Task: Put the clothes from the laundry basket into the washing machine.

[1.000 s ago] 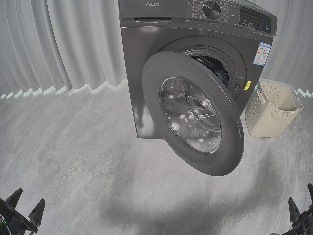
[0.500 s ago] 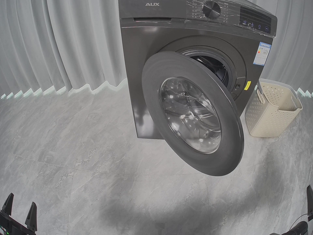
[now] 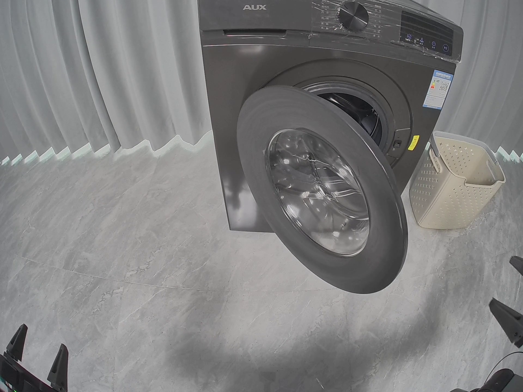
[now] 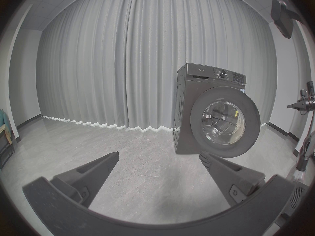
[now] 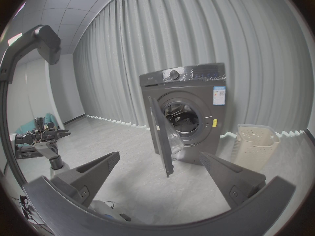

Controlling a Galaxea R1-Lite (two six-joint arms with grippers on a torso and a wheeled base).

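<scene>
The dark grey washing machine (image 3: 256, 83) stands on the floor (image 3: 136, 235), its round door (image 3: 321, 191) swung wide and dark clothes (image 5: 183, 120) inside. The cream perforated laundry basket (image 3: 455, 183) sits just beside it, on the robot's right. The left claw (image 3: 41, 341) and right claw (image 3: 506, 281) hang spread and empty, well apart from both.

Looking across to a pale grey pleated curtain (image 3: 109, 55), hung along the whole far side from the ceiling down. Catching its hem in a zigzag right at the floor (image 3: 136, 235). Sweeping over glossy grey marble-look tiles, thin seams, soft reflections near the curtain. Up top now, picking out a white panelled ceiling (image 5: 65, 4). Off to the left, meeting a plain white wall (image 4: 19, 76) edged with a dark skirting board (image 4: 29, 119). Even, diffuse lighting throughout.
</scene>
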